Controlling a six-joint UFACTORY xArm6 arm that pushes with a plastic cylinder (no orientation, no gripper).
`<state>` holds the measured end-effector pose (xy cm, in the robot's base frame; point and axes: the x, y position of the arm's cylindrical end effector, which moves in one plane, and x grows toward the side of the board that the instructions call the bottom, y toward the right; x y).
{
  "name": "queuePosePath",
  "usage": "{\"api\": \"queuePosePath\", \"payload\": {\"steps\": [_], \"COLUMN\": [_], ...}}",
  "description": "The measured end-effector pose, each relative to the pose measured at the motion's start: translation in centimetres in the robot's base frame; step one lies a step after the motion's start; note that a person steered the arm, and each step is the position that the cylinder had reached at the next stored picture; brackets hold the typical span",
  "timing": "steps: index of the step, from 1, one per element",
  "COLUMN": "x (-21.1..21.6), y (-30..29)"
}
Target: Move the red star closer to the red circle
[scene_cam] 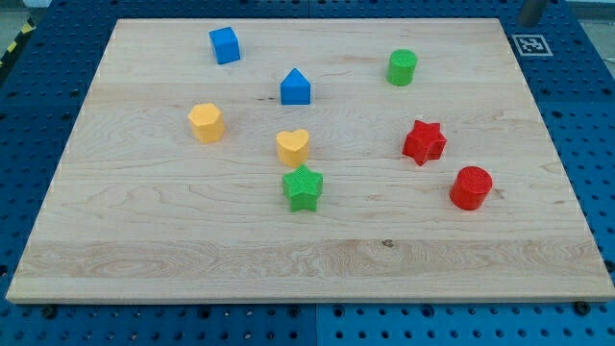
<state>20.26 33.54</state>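
Observation:
The red star [424, 141] lies on the wooden board [173, 231] at the view's right of centre. The red circle [471, 187] lies just below and to the right of it, with a small gap between them. Only a short grey piece of my rod shows at the view's top right edge. My tip [528, 21] is there, just past the board's top right corner. It is far above both red blocks and touches no block.
A green circle [402, 67] lies above the red star. A yellow heart [293, 147] and a green star [304, 187] lie at the centre. A blue house-shaped block [295, 87], a blue cube [224, 45] and a yellow hexagon [206, 122] lie to the left.

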Motion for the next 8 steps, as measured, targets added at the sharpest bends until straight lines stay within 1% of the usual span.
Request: {"api": "queuePosePath", "payload": {"steps": [3, 4, 5, 8], "x": [0.7, 5.0, 7.6, 20.7], "y": [0.0, -0.1, -0.1, -0.4]}}
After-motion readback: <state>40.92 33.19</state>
